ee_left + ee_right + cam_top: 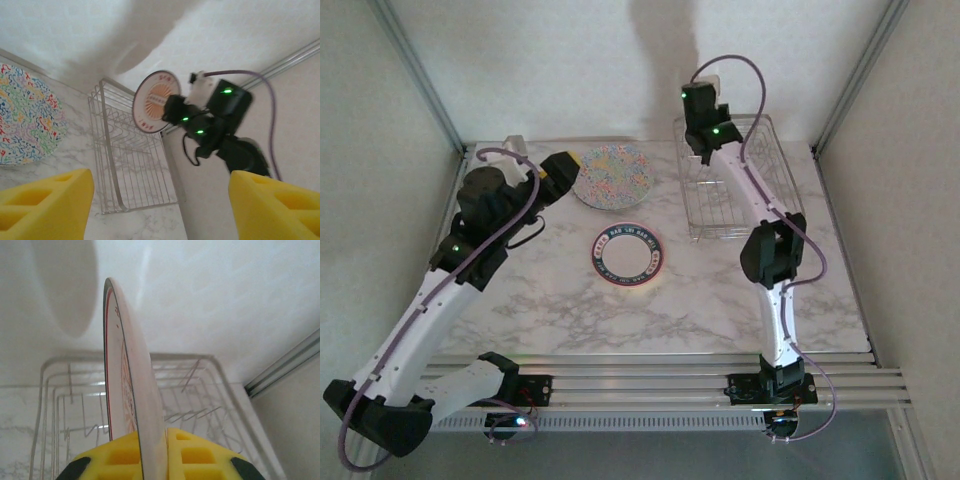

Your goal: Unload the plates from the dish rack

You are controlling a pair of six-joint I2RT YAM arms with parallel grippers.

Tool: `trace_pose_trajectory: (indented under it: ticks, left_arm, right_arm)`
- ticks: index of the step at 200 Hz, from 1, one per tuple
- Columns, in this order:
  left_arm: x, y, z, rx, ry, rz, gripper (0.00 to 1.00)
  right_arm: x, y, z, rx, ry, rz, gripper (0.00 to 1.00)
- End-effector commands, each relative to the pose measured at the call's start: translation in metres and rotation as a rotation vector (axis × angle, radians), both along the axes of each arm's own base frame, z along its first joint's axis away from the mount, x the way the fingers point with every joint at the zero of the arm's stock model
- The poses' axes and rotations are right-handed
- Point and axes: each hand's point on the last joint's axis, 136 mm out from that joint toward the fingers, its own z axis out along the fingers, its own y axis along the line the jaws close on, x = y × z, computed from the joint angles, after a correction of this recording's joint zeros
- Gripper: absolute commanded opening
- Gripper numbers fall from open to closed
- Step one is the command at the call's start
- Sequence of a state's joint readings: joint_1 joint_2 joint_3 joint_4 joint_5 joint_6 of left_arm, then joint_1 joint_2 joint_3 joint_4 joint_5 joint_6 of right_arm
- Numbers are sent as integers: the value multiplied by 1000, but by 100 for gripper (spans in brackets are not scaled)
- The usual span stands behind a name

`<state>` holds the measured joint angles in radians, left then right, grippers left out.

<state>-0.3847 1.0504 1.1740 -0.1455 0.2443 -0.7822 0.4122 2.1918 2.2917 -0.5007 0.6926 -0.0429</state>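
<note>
Bright, soft, even light — a broad grey shadow on the wall point(570, 60) behind the dish rack point(715, 215), wrist views slightly blurred.

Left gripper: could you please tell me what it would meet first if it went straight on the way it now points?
Probably the right gripper or the plate it holds, which lie ahead of the left gripper in its wrist view. The speckled plate lies off to the side. Depth is unclear.
</note>
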Motion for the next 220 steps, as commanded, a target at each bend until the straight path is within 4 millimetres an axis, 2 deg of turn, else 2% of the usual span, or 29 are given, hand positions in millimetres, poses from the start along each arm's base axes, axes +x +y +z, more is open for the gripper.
trace_pose_trajectory:
  ticks: [1, 22, 43, 59, 80, 100, 130, 162, 197, 220]
  left_arm:
    - [4, -13, 9, -5, -32, -57, 71]
    - [15, -25, 3, 5, -11, -98, 71]
    - [31, -41, -4, 6, 17, -147, 72]
    - [42, -54, -10, 6, 37, -187, 72]
    - [57, -71, -25, 15, 91, -232, 72]
    - [69, -91, -44, 17, 155, -293, 72]
    - [80, -119, -60, 0, 204, -368, 73]
    - [93, -135, -84, -16, 282, -403, 73]
    - [100, -140, -90, -37, 298, -405, 71]
    - [102, -143, -96, -53, 316, -409, 66]
  right_arm:
    - [-27, -16, 81, 68, -173, -22, 0]
    - [-49, -16, 94, 158, -172, 28, 0]
    - [-74, -19, 96, 290, -139, 84, 0]
    - [-91, -23, 94, 402, -108, 121, 0]
    - [-115, -24, 84, 646, -54, 189, 0]
    - [-135, -12, 77, 880, -12, 308, 0]
    - [-161, 11, 68, 1075, 99, 389, 0]
    - [-177, 31, 59, 1264, 191, 431, 0]
    - [-183, 40, 54, 1322, 242, 456, 0]
    - [-184, 44, 51, 1354, 274, 467, 0]
